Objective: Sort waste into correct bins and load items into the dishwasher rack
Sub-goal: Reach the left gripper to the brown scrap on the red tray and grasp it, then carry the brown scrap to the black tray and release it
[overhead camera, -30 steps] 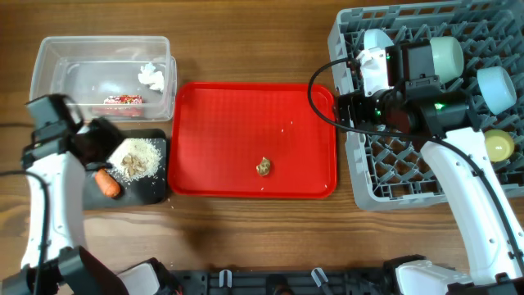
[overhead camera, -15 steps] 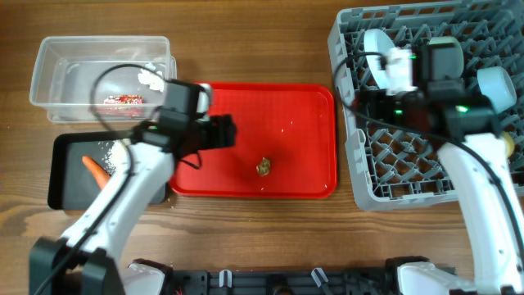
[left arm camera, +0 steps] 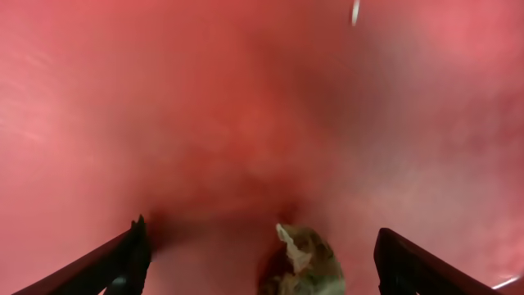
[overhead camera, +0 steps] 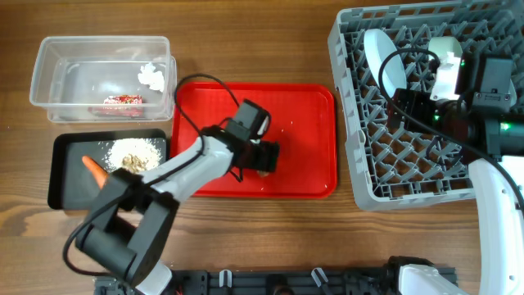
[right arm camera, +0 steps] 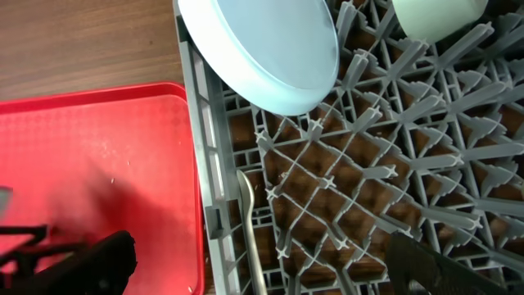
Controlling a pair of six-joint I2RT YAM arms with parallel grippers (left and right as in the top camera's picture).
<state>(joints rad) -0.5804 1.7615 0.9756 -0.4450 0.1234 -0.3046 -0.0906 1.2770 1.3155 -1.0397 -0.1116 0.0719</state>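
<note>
Left tool (left arm camera: 260,250) has moved over the brown scrap (left arm camera: 309,260), jaws spread.

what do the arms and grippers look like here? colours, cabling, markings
White shells on both, left arm and right arm, with black joints and black wrist housings. A thin black cable loops above each wrist. The left gripper and right gripper have black fingers. Green lights glow on the right wrist. No markings visible.
</note>
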